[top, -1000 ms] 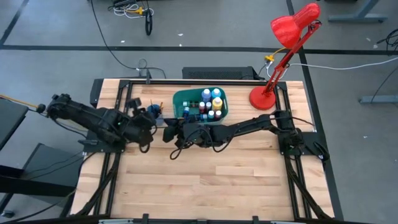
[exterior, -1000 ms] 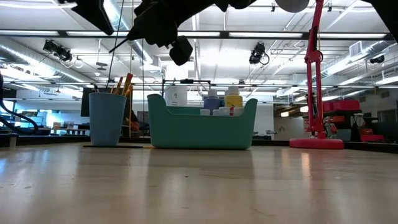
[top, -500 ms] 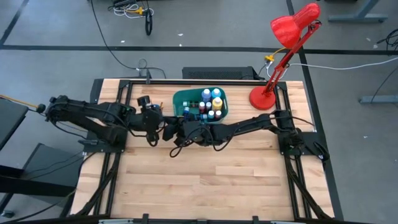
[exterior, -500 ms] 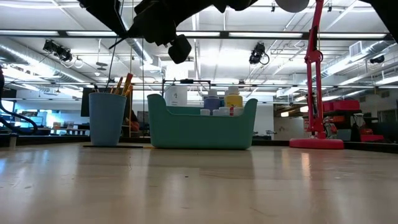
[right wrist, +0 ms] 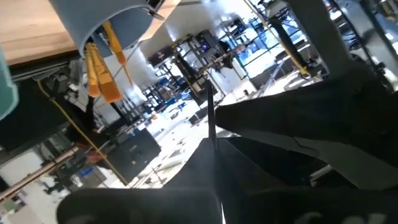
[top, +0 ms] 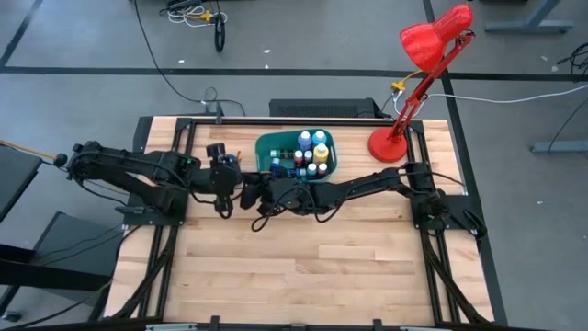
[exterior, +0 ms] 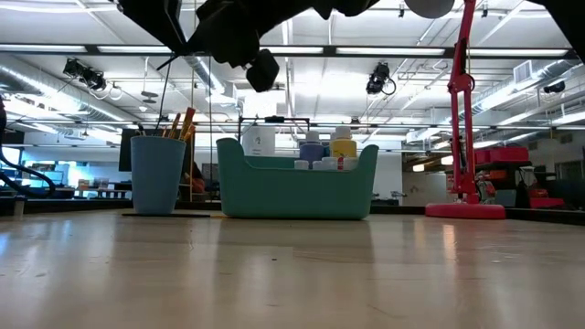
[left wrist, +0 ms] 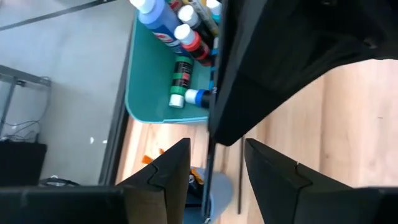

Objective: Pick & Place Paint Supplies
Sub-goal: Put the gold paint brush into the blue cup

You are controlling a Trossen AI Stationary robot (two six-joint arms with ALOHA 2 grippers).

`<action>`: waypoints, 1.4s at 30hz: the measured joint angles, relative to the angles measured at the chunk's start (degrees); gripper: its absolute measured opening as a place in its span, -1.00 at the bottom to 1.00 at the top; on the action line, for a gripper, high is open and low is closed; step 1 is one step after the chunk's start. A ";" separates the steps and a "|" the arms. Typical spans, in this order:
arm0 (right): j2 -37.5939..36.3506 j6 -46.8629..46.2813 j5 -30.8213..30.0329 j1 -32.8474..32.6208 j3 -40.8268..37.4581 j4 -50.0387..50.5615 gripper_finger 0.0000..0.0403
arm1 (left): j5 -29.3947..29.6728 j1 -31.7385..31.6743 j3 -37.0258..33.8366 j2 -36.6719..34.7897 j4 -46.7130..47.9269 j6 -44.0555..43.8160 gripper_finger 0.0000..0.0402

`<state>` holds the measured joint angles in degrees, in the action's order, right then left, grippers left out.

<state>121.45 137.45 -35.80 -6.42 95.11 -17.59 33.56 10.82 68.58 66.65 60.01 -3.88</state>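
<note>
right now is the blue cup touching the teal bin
Apart. The low view shows a clear strip of background between the blue cup and the teal bin, both standing on the table.

Left arm: we see a black arm made of chunky round joints and thin links.
Right arm: we see the same black colour, long and thin, with a bulky part near its wrist.
Cables: we see thin black wires looping along both arms, and one hangs in a small loop under the right arm's wrist.
Left gripper: we see two flat, dark fingers with angled, stepped tips.
Right gripper: we see a blocky black shape with plain sides.
Base frames: we see black metal bars and brackets where each arm meets the table.
Markings: we cannot make out any.
</note>
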 joint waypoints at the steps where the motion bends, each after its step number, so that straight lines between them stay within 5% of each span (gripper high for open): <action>1: 0.00 0.57 0.43 0.00 0.00 -0.28 -1.00 | -0.66 0.01 0.00 0.00 0.00 -0.12 -0.20; 17: 0.00 1.18 1.15 -0.09 0.00 -1.25 -0.99 | -2.29 -0.01 0.00 -0.02 0.33 -1.55 -0.91; 31: -0.02 -22.89 0.00 -0.07 0.00 5.91 -0.65 | 8.74 0.05 -0.02 -0.02 8.06 -14.14 -0.92; 36: -0.02 -38.60 -7.12 -0.38 0.00 10.33 -0.66 | 17.93 0.05 -0.02 -0.04 21.12 -27.49 -0.91; 42: -1.16 -46.60 -25.88 -1.75 -0.02 20.46 -0.79 | 22.56 0.12 -0.02 -2.29 29.98 -35.46 -0.90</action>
<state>120.29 90.85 -61.68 -8.16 95.09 2.87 56.12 10.94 68.55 64.36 89.99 -39.34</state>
